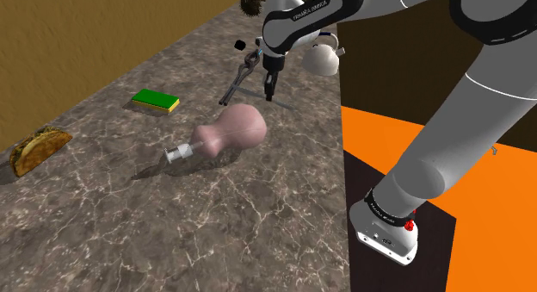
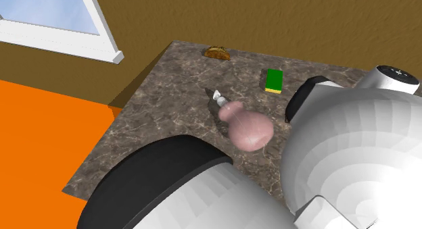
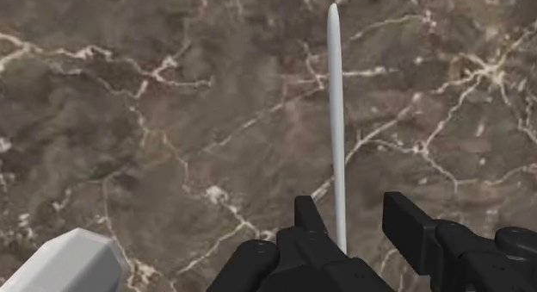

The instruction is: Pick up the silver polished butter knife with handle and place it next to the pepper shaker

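The butter knife (image 3: 336, 118) appears edge-on as a thin pale silver strip between my fingers, over the brown marble counter (image 3: 129, 118). It runs close along one finger (image 3: 308, 217), and a clear gap separates it from the other finger (image 3: 409, 226). My gripper (image 3: 357, 211) is open. In the shoulder view the gripper (image 1: 268, 90) hangs over the far part of the counter, with the grey knife (image 1: 237, 83) lying just beneath it. The pepper shaker (image 1: 228, 133) is pink with a silvery tip and lies on its side nearer the middle; it also shows in the second exterior view (image 2: 247, 126).
A green and yellow sponge (image 1: 155, 100) lies left of the knife, and a taco (image 1: 39, 148) sits at the counter's far left. An orange floor (image 1: 387, 135) borders the counter on the right. A pale grey block (image 3: 64, 264) juts in beside my fingers. The arm (image 2: 338, 167) blocks much of the second exterior view.
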